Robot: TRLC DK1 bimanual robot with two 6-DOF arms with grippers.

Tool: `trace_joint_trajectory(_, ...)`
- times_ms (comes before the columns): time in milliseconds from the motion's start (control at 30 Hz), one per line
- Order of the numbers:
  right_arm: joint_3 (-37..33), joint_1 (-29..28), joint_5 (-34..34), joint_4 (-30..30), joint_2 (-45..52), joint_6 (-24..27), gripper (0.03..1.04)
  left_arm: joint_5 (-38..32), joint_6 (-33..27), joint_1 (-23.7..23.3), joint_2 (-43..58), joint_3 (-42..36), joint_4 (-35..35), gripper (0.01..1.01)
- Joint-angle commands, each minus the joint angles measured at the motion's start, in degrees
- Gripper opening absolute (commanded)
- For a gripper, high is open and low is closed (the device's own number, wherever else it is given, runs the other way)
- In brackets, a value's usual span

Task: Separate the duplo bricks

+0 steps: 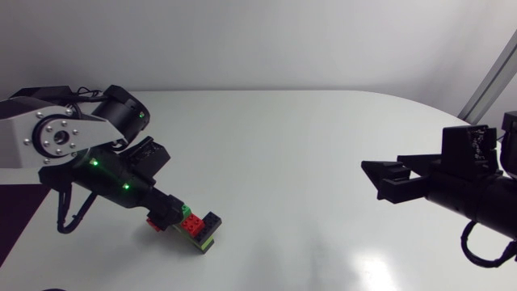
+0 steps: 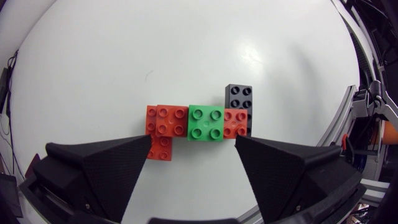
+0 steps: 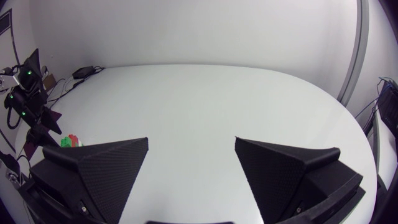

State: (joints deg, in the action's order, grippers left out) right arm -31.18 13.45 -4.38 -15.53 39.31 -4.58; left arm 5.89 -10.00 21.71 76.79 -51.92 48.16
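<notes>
head view: left arm [image 1: 89, 153] comes in from the left. left gripper [image 1: 166, 216] sits low, right at the duplo bricks [image 1: 196, 228], which are one joined cluster on the worktop [image 1: 307, 137]. right arm [image 1: 477, 194] is at the right, with the right gripper [image 1: 386, 179] well apart from the bricks.

left wrist view: left gripper [image 2: 193, 146] fingers are spread wide and clamp nothing. the bricks sit just ahead of the tips in a row: red brick [image 2: 166, 120], green brick [image 2: 206, 122], small red brick [image 2: 235, 122]. a black brick [image 2: 239, 98] is behind that last one, touching it. another red piece is partly hidden by one finger; can't tell if they touch.

right wrist view: right gripper [image 3: 191, 142] fingers are apart with only bare worktop between them. the bricks are far off, a small green/red patch beside the left arm.
</notes>
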Motion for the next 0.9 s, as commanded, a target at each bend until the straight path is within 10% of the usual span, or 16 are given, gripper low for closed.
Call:
trace_joint_trajectory(0,-1.08,1.05,0.52,-0.47,1.30,-2.36,1.00,-0.70,0.60,1.22,1.43,-0.11,-0.61,0.907)
trace_joint_trajectory(867,0.59,6.32,5.44,1.38,2.00,-5.09,1.00,-4.40,2.18,5.09,5.38,1.21,-5.89,0.393)
